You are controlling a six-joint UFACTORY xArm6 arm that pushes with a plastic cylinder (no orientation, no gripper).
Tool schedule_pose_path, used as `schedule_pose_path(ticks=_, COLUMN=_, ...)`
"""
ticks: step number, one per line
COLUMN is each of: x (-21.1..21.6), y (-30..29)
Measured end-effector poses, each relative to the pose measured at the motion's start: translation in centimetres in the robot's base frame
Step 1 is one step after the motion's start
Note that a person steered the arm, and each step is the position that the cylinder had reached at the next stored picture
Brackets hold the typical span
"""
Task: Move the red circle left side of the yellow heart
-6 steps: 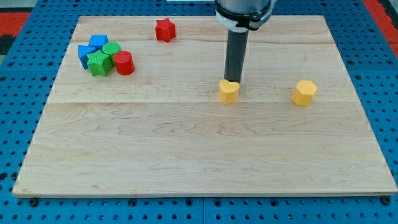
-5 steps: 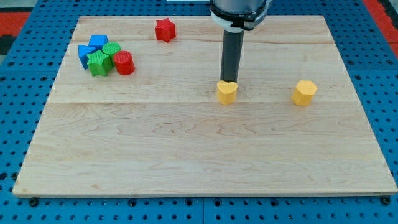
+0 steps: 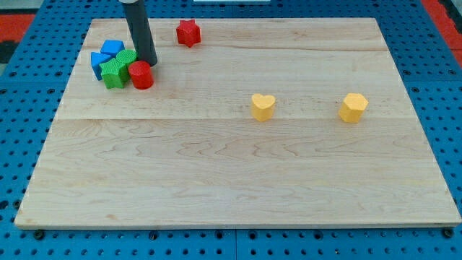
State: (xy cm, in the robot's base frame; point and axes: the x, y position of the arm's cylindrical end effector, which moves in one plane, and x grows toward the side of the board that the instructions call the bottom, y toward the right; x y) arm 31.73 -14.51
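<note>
The red circle [image 3: 141, 75] stands at the board's upper left, touching a cluster of green and blue blocks on its left. The yellow heart [image 3: 263, 106] lies near the board's middle, far to the right of the red circle. My tip [image 3: 148, 63] is just behind the red circle at its upper right edge, touching or almost touching it.
A green star-shaped block [image 3: 113, 74], a green round block [image 3: 128, 58] and two blue blocks [image 3: 102, 58] crowd the red circle's left. A red star [image 3: 188, 33] sits near the top edge. A yellow hexagon-like block [image 3: 353, 107] lies at the right.
My tip has moved from just behind the yellow heart far to the left, to the red circle. The blocks have hardly shifted.
</note>
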Motion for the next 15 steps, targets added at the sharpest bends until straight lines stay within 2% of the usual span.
schedule_pose_path(ticks=1, x=0.8, y=-1.4)
schedule_pose_path(ticks=3, x=5.5, y=-2.0)
schedule_pose_path(ticks=4, x=4.8, y=-3.6)
schedule_pose_path(ticks=6, x=8.7, y=-3.5)
schedule_pose_path(ticks=7, x=8.9, y=-6.9)
schedule_pose_path(ticks=8, x=11.7, y=-7.9)
schedule_pose_path(ticks=10, x=11.4, y=1.1)
schedule_pose_path(ticks=11, x=13.4, y=-2.8)
schedule_pose_path(ticks=12, x=12.5, y=-1.0)
schedule_pose_path(ticks=13, x=11.5, y=5.3)
schedule_pose_path(ticks=14, x=12.6, y=4.0)
schedule_pose_path(ticks=15, x=16.8, y=3.4)
